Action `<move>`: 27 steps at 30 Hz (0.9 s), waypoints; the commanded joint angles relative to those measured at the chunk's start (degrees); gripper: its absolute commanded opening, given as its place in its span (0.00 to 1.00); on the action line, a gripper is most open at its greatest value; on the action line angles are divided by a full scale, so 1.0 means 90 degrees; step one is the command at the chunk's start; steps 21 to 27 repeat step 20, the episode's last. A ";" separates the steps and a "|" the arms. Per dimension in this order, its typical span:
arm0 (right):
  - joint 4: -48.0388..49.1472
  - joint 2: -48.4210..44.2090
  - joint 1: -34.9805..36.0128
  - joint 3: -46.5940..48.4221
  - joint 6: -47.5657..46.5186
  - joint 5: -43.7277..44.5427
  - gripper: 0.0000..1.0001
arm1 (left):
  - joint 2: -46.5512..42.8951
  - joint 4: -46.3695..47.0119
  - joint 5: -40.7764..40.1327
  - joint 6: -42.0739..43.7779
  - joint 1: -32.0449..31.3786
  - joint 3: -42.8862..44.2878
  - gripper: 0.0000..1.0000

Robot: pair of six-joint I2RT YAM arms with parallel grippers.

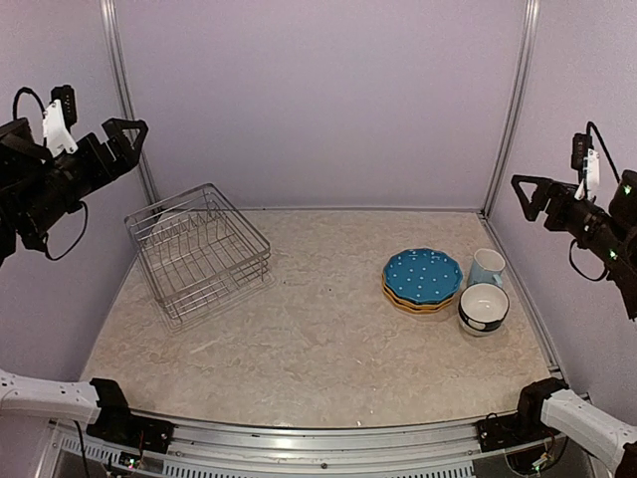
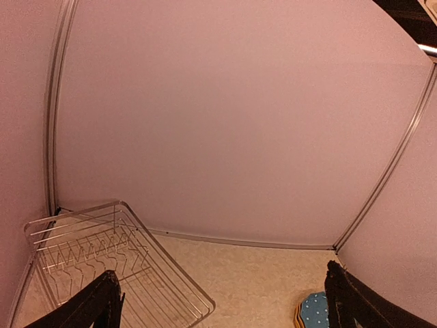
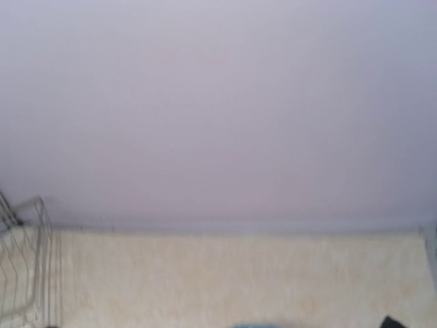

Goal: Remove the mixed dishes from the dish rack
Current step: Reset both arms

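The dish rack (image 1: pixel 199 254) sits at the table's (image 1: pixel 318 349) 9 o'clock. At 3 o'clock the blue plate (image 1: pixel 423 274) tops the orange-yellow plates (image 1: pixel 418 302), with the mug (image 1: pixel 487 266) and the bowl (image 1: pixel 484 307) just beside them. The left gripper (image 1: pixel 127 129) hangs high at 10 o'clock with its jaws wide apart; the right gripper (image 1: pixel 526 191) hangs at 3 o'clock, and its jaws are wide apart too.
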 commanded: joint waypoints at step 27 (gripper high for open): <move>0.0562 -0.0964 -0.0058 0.0010 -0.0034 0.0946 1.00 | -0.0802 0.0271 -0.0349 0.0636 0.0032 -0.0059 0.99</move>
